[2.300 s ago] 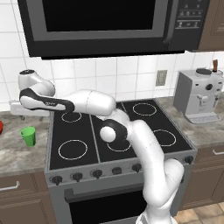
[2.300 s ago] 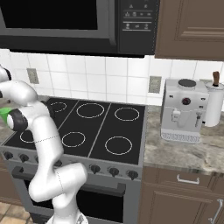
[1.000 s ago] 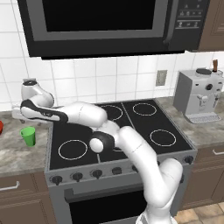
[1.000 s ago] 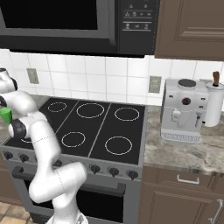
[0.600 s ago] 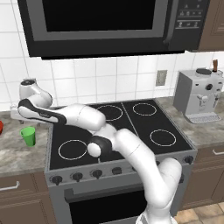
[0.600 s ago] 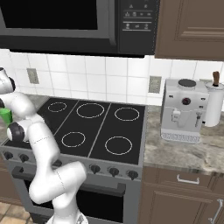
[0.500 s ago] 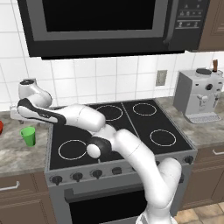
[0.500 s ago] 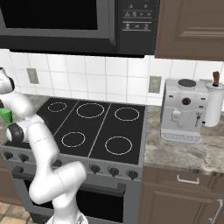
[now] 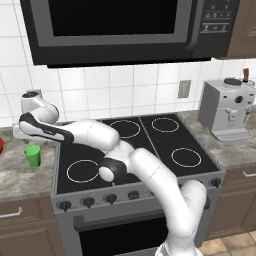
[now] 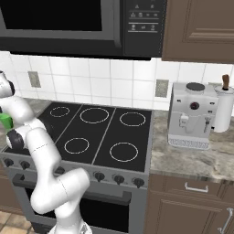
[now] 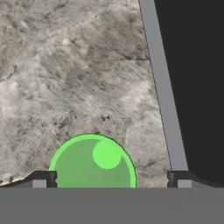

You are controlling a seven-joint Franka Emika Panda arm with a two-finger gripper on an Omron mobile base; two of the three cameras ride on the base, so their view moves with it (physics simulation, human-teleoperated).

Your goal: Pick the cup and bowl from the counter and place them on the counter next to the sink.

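From the left base view, the green cup (image 9: 33, 155) stands upright on the grey stone bench (image 9: 20, 175) left of the black stovetop (image 9: 135, 145), with the red bowl (image 9: 1, 145) at the frame's edge; the arm's hand hangs above the cup. The right base view shows the cup (image 10: 5, 121) behind the arm, across the stove from a coffee machine (image 10: 191, 116) with no legible lettering. In the hand view, the claw (image 11: 111, 178) stands spread wide and released above the cup (image 11: 92, 162).

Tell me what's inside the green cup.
The hand view looks straight down into the cup: nothing inside, only its green walls and lighter round bottom. The near edge of its rim is cut off.
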